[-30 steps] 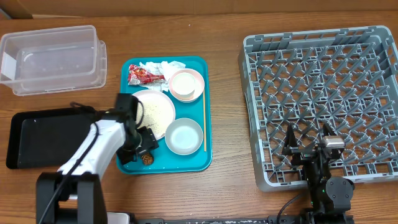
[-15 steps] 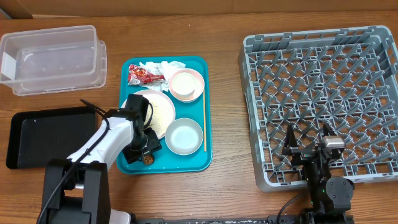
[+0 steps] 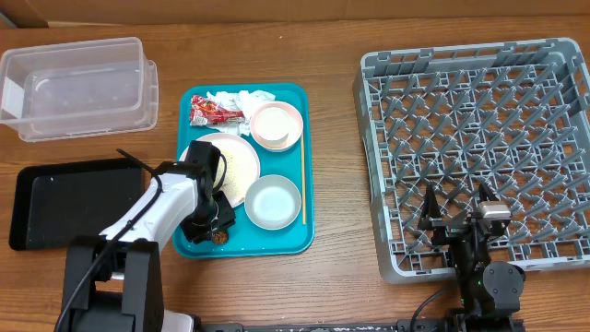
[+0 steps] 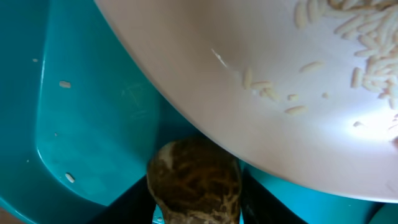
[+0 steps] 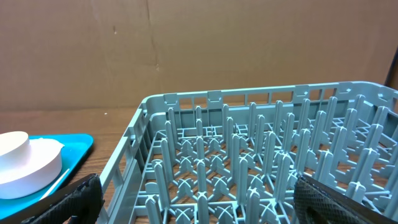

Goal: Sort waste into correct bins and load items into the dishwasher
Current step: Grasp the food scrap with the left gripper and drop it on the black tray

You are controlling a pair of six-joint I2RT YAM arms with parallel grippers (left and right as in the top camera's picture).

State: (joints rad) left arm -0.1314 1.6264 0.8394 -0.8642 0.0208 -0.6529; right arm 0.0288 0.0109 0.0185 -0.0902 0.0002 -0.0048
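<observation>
My left gripper point(image 3: 216, 224) is low over the front left of the teal tray point(image 3: 300, 242). In the left wrist view its dark fingers point(image 4: 194, 202) press both sides of the brown lump point(image 4: 194, 180), which rests on the tray by the pale pink plate point(image 4: 280, 74). Rice-like crumbs point(image 4: 367, 43) lie on that plate point(image 3: 235, 164). The red-and-white wrapper point(image 3: 207, 113) and white tissue point(image 3: 238, 98) lie at the tray's back. A pink bowl point(image 3: 277, 125), a white bowl point(image 3: 273, 201) and a wooden stick point(image 3: 302, 180) are also on the tray. My right gripper point(image 3: 456, 217) is open and empty over the grey rack's point(image 3: 479, 138) front edge.
The clear tub point(image 3: 78, 88) stands at the back left and the black tray point(image 3: 74, 198) lies in front of it, left of the teal tray. The rack's upright pegs point(image 5: 249, 155) fill the right wrist view between my open fingers point(image 5: 199, 199).
My left gripper has moved down around the brown lump. The right arm has not moved.
</observation>
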